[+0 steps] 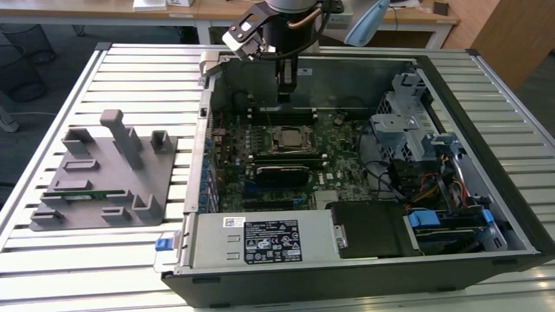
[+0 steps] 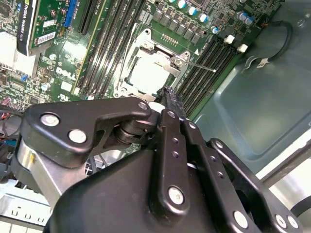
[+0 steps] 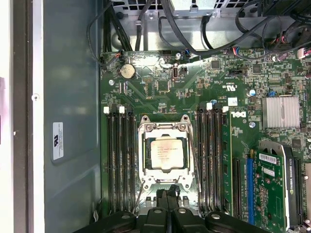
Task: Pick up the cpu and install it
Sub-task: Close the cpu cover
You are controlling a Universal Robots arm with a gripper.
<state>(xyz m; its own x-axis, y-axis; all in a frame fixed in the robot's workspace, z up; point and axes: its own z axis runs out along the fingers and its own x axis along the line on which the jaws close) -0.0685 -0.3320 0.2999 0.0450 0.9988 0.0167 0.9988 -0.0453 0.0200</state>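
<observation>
My fingers (image 3: pixel 167 196) were pressed together, holding nothing, just above the cpu (image 3: pixel 166 154), which lay flat and square in its socket (image 3: pixel 165 127) between memory slots (image 3: pixel 121 160).

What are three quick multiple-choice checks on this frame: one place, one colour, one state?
1. Where is the cpu?
A. on the tray
B. in the motherboard socket
C. on the table slats

2. What colour is the tray beside the case?
A. grey
B. red
C. yellow

3. What is the tool's state?
A. shut on the cpu
B. wide open around a memory stick
C. shut, holding nothing

Answers:
1 B: the cpu lies inside the socket frame on the motherboard.
2 A: the tray is plain grey.
3 C: the tool fingers meet above the socket with nothing between them.
</observation>
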